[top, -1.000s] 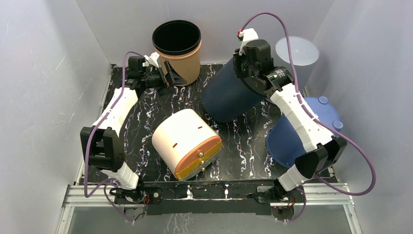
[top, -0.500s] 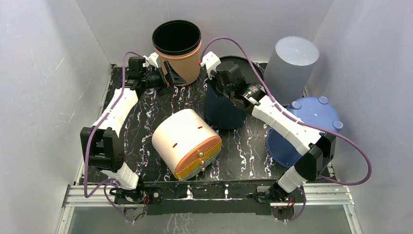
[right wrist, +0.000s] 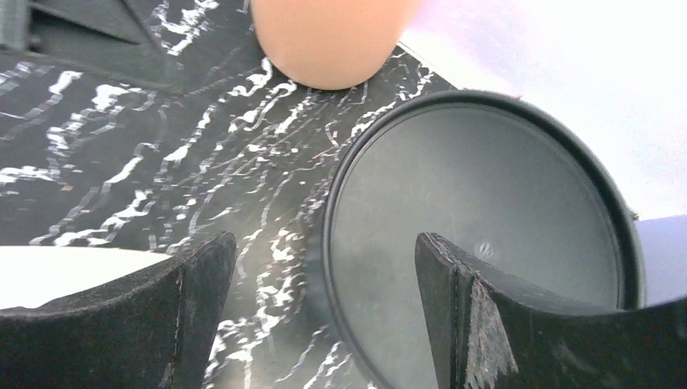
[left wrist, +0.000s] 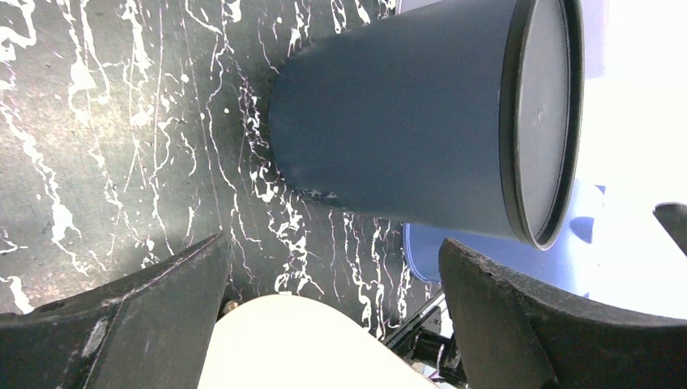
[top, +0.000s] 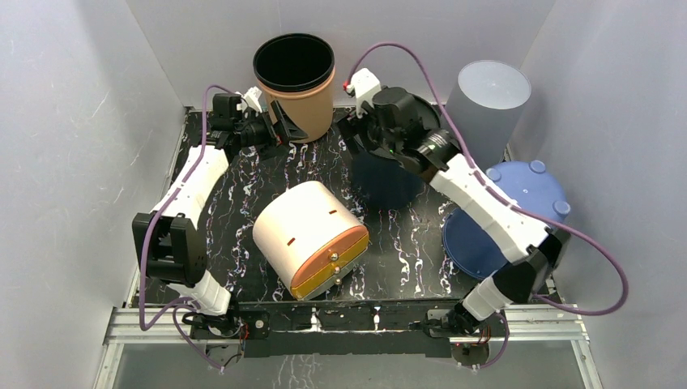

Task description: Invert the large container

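The large container point(top: 381, 182) is a dark blue tapered bucket at the back centre of the black marbled table. It stands on its narrow end, with its wide rimmed end point(right wrist: 486, 219) facing up. My right gripper point(top: 356, 138) hovers open over its left rim. In the right wrist view the rim passes between the open fingers point(right wrist: 324, 239), and I see no contact. My left gripper point(top: 290, 134) is open beside the tan bin at the back left and holds nothing. In the left wrist view the container point(left wrist: 389, 121) shows beyond the gripper's point(left wrist: 332, 243) spread fingers.
A tan bin with a black rim point(top: 296, 81) stands at the back. A cream box with an orange end point(top: 308, 235) lies in the middle. A grey tub point(top: 486, 105) and a blue tub with round feet point(top: 506, 215) sit at the right. White walls enclose the table point(top: 243, 186).
My right arm swung the tilted dark blue container down onto its narrow end. It then opened and let go, and the gripper moved a little right and back over the rim. The left arm has not moved.
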